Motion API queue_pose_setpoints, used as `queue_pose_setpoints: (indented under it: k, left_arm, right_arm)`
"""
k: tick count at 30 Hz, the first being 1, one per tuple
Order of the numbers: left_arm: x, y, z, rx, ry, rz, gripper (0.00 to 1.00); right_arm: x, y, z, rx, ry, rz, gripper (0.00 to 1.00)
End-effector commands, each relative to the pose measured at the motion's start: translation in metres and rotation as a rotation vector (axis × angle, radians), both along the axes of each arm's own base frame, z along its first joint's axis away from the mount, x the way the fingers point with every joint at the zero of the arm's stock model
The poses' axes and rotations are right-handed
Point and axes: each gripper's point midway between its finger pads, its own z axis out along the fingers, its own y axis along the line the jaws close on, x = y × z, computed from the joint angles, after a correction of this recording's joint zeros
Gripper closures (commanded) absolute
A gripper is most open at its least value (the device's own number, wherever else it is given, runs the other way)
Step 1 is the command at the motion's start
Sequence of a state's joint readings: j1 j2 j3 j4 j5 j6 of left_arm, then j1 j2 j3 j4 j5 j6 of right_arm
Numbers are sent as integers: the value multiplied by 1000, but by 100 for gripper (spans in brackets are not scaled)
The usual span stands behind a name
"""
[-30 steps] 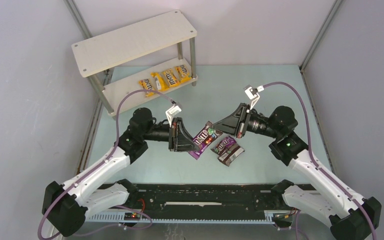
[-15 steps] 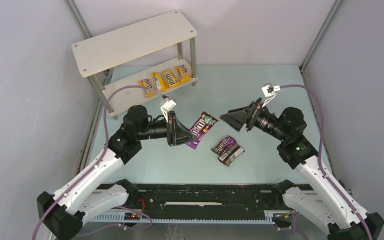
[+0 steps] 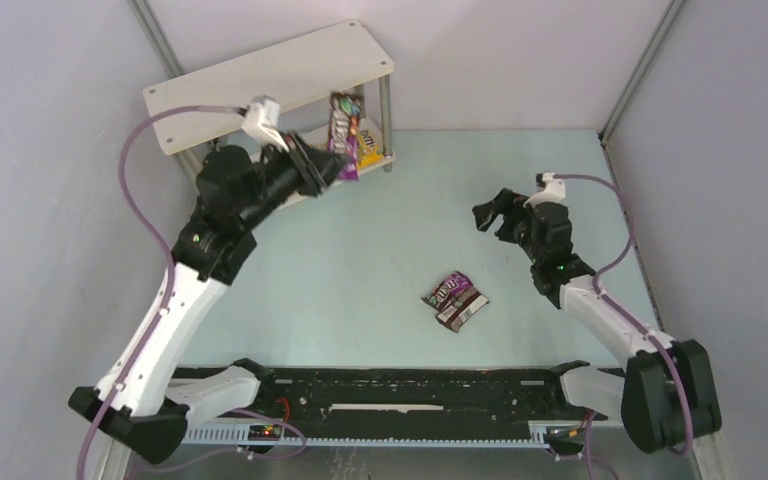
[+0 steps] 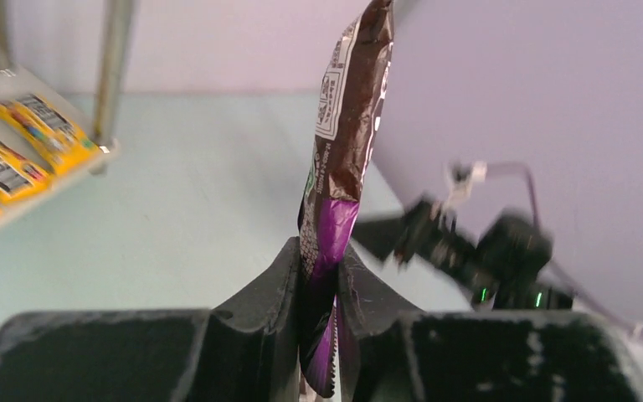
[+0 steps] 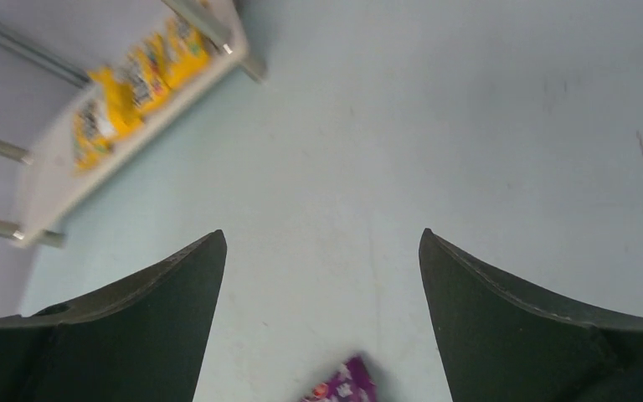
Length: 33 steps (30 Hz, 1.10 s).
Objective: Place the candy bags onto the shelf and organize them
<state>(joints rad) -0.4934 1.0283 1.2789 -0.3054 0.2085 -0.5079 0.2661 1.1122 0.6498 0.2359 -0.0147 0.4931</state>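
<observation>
Overhead: left gripper (image 3: 328,163) pinches a purple bag (image 3: 343,135) upright, just beside the shelf (image 3: 260,85); two bags (image 3: 455,298) lie near the right gripper (image 3: 490,212). Left wrist: only the bag's end is pinched (it may flop and catch the shelf). Right wrist: jaws spread, empty.

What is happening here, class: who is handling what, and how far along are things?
The left fingers are shut on a purple bag, holding it up near the shelf. Several yellow bags already lie on its lower board. The right fingers are open and empty above the table, where a second purple bag and a brown bag lie together, not yet shelved.
</observation>
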Motion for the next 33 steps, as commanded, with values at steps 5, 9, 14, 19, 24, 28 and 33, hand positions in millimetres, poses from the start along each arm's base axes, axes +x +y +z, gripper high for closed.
queue_pose_setpoints:
  k: [5,9,14,19,24,28,33]
  left_arm:
    - [128,32,61,-413,76,236,82]
    - [189,31,68,-527,106,254,81]
    - [240,35,91,-584,80,284,83]
    - [274,38,86,-597,90,334,82]
    - [292,32,71,-667,146,336,79]
    - [304,25,65,-717,160,329,79]
    - [319,23,55,-709,162,347,79]
  right_arm:
    - [13,6,-22,-31,-69,77,6]
    - [15,4,-24,-30,-67,76,6]
    - [20,-5,-35,1,-30,70,6]
    - [24,-12,-39,34,-15,65,6]
    - [27,-14,-41,52,-9,66,6]
    - [27,-17,-44,69,3,64,6]
    - [29,-20,-46,96,16,65,6]
